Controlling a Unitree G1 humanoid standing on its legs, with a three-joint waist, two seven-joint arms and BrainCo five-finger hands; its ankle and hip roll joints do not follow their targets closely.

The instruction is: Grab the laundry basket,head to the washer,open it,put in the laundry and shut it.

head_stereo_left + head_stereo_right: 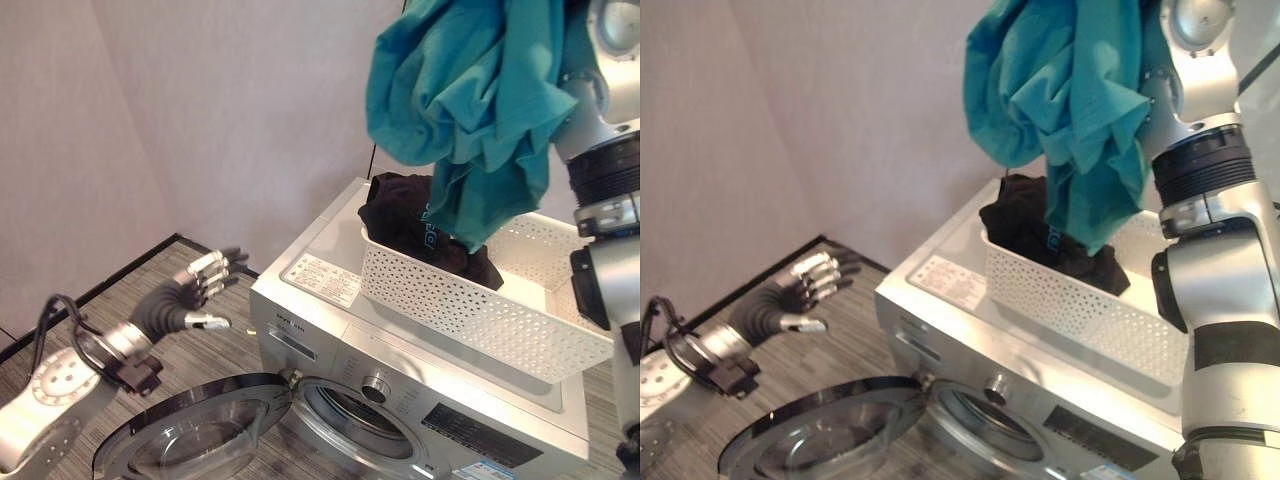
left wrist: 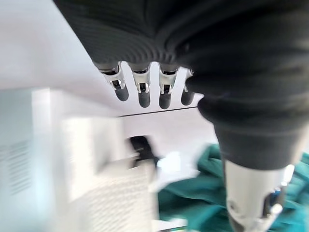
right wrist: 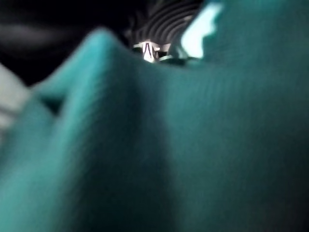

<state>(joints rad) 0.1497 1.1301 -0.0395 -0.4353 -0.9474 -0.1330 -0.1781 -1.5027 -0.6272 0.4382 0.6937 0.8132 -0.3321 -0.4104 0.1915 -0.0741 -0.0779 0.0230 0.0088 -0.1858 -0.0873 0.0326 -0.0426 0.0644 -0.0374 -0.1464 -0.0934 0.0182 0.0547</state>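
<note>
Silver front-loading washing machine (image 1: 400,400) low in both eye views, standing on grey striped floor (image 1: 150,280) against a pale wall (image 1: 200,100). Round glass door (image 1: 190,440) swung fully open to the machine's left front, drum opening (image 1: 355,415) exposed, control knob (image 1: 376,385) just above it. White label sheet (image 1: 322,278) flat on the lid near the machine's left front corner.

White perforated laundry basket (image 1: 470,310) resting on top of the machine, toward its right side. Black garment (image 1: 410,225) heaped in the basket's far left end, spilling over the rim.

Teal garment (image 1: 460,100) lifted high above the basket, bunched at the top, lower tail dangling in the air above the basket, clear of the black garment. Right arm raised behind the cloth. Right wrist view taken up by teal fabric (image 3: 169,154) close against the lens, with a sliver of dark ribbed cover and one silvery finger part; cannot tell how the right hand's fingers sit, buried in the cloth.

Left hand (image 1: 195,290) left of the machine, level with its top, above the open door, touching nothing. Left wrist view (image 2: 145,92): fingers fairly straight and spread, holding nothing, with blurred basket and teal cloth beyond.
</note>
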